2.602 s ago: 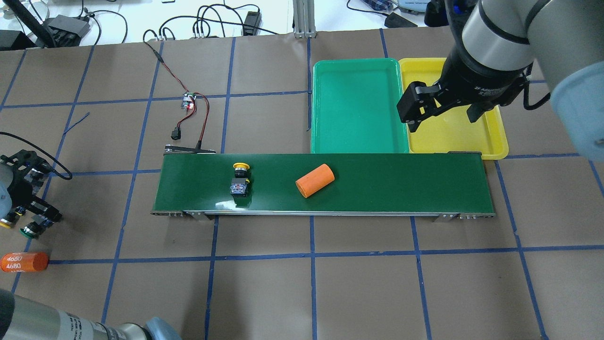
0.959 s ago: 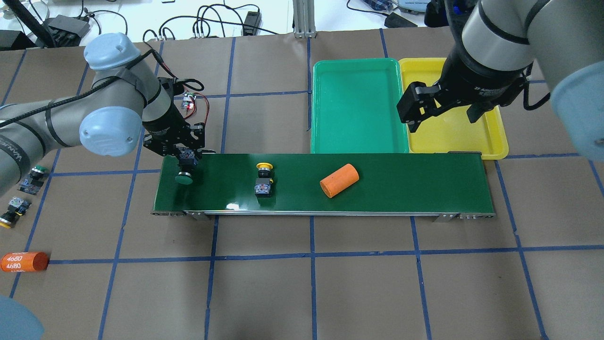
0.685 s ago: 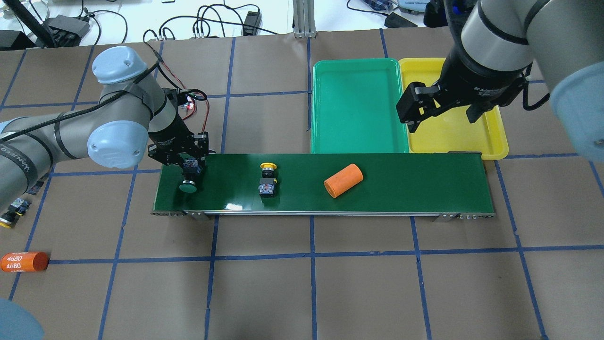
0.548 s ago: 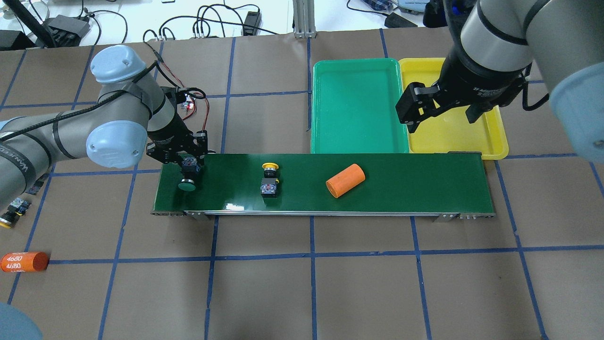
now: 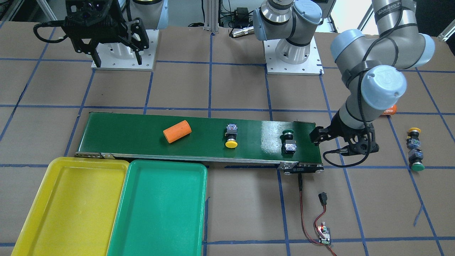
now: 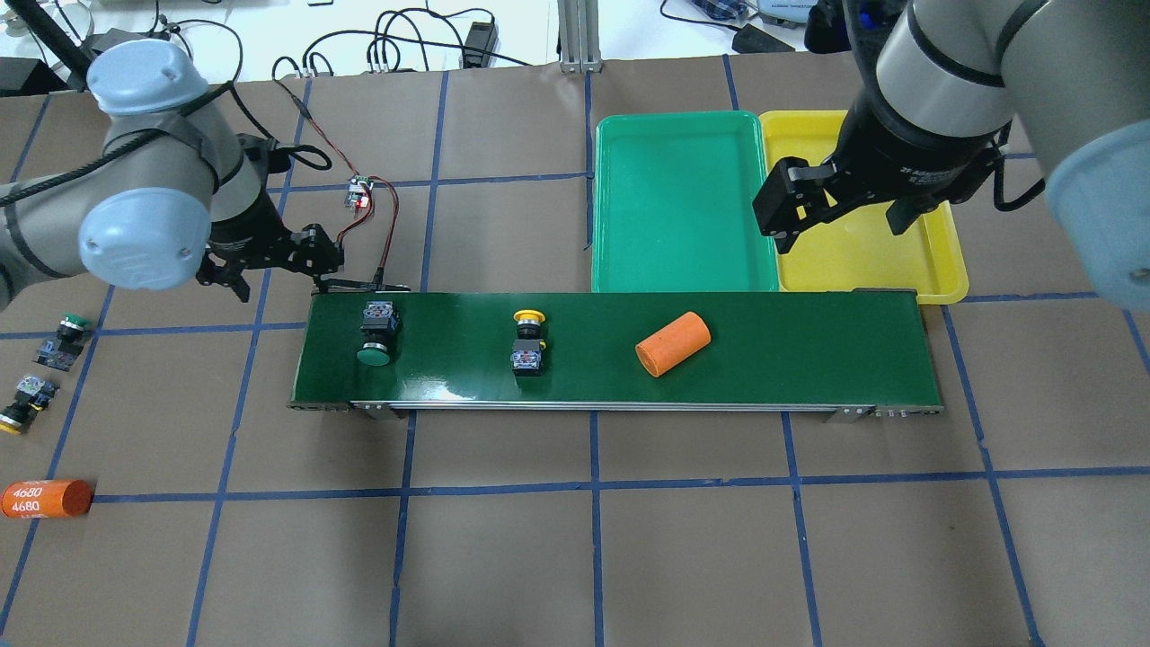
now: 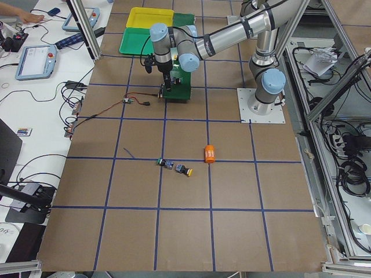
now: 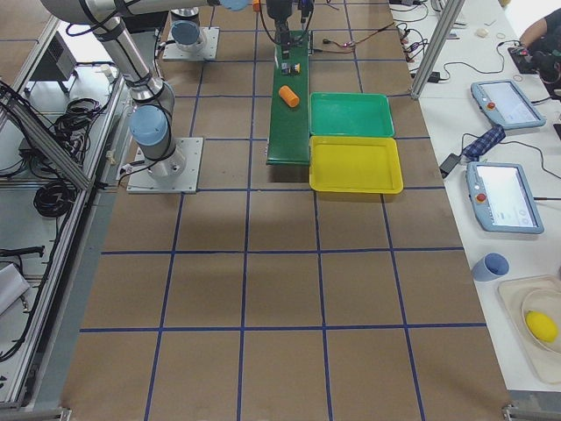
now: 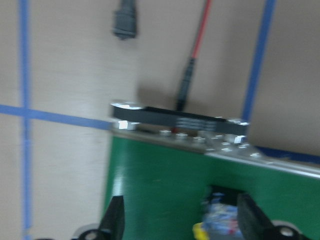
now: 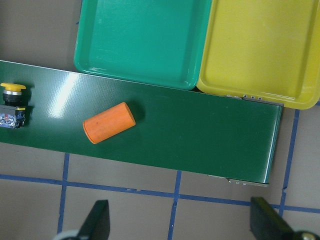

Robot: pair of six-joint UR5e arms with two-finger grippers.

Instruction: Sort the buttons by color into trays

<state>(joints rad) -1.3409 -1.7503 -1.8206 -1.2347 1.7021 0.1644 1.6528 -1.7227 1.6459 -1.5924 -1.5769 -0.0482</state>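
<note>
A green-capped button (image 6: 375, 336) lies on the dark green conveyor belt (image 6: 809, 350) near its left end, also seen in the front view (image 5: 288, 141). A yellow-capped button (image 6: 528, 338) lies further along the belt. My left gripper (image 6: 274, 270) is open and empty, just off the belt's left end; its wrist view shows the belt end and the blurred button (image 9: 220, 220). My right gripper (image 6: 844, 225) is open and empty high above the table, across the belt from the trays. One green button (image 6: 65, 334) and one yellow button (image 6: 22, 404) lie on the table at far left.
An orange cylinder (image 6: 674, 343) lies on the belt to the right of the yellow button. Another orange cylinder marked 4680 (image 6: 45, 497) lies at the table's left edge. A small circuit board with red and black wires (image 6: 361, 193) sits behind the belt's left end.
My left gripper set the green button on the belt's left end, opened and drew back left off the belt. The yellow button and orange cylinder moved right. The right arm stayed still.
</note>
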